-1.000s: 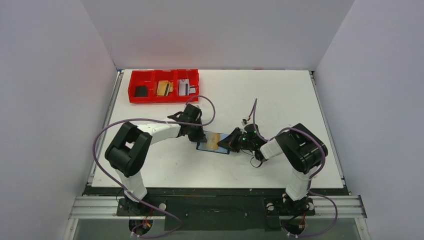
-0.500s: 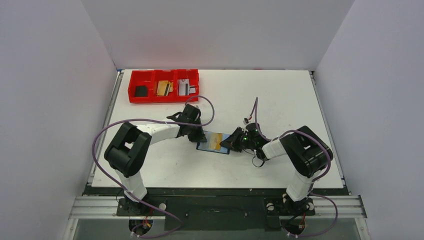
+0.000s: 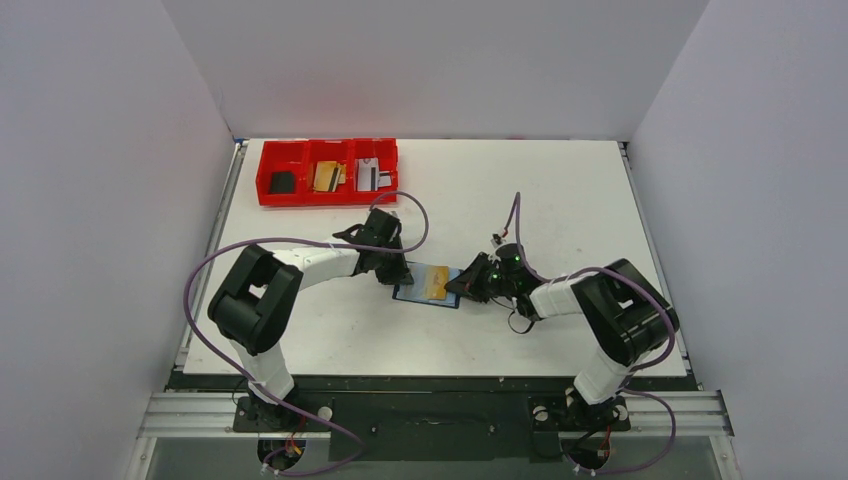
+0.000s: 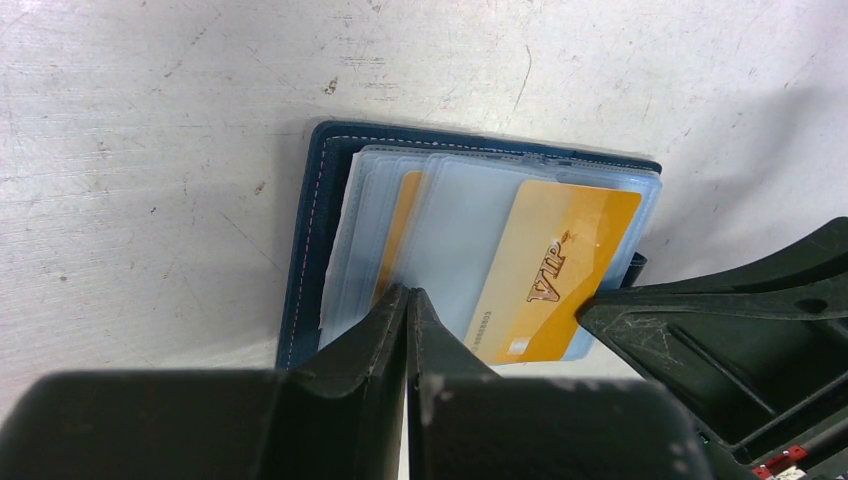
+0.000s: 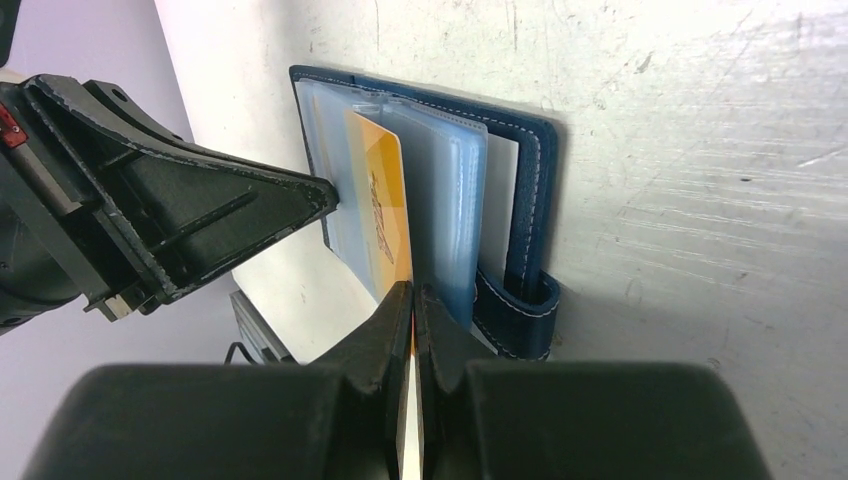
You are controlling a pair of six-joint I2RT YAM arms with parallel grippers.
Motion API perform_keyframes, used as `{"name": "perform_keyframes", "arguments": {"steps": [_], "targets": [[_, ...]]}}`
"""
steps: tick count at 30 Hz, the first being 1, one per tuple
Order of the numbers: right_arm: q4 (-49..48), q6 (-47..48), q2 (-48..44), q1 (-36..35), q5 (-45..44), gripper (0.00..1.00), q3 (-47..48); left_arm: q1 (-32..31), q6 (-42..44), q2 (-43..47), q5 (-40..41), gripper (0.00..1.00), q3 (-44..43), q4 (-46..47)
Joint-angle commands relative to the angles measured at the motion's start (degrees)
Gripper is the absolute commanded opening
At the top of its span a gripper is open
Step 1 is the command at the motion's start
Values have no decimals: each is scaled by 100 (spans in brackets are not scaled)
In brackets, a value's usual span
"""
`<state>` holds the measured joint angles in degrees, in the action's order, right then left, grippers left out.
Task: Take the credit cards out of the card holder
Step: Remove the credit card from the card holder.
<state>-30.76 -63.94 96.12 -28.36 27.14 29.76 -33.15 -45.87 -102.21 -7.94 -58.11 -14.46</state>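
Your right arm has swung out to the right, and the gold card (image 3: 437, 283) has slid a bit farther out of the card holder (image 3: 420, 297).
Your right fingers (image 5: 412, 295) are pinched tight on the card's near edge. Your left fingers (image 4: 408, 300) are pressed together, their tip resting on the clear pockets (image 4: 460, 200) of the open card holder, which lies flat on the table (image 3: 560, 200). Both wrist views show "VIP" on the card. Only the top view shows the red tray (image 3: 327, 198) at the back left.

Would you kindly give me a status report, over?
Left gripper shut, pinning navy-blue bifold card holder. Right gripper shut on tan-gold VIP card among clear sleeves. No obstruction seen.
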Motion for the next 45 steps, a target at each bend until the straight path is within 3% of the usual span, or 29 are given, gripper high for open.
{"name": "perform_keyframes", "arguments": {"steps": [1,22,27,29,35,45], "targets": [[-8,193,-259,62,-143,0,-54,71,291,-215,568,0,232,-850],[183,272,-539,198,3,0,-88,79,537,251,547,1,-350,-1257],[180,202,-571,207,165,0,43,80,717,510,475,19,-814,-1573],[163,146,-588,207,235,0,100,91,774,639,416,31,-954,-1670],[-47,-127,-583,226,446,0,226,246,815,710,-378,41,-1142,-1455],[-250,-406,-536,330,736,0,342,605,297,443,-1914,45,-862,-462]]}}
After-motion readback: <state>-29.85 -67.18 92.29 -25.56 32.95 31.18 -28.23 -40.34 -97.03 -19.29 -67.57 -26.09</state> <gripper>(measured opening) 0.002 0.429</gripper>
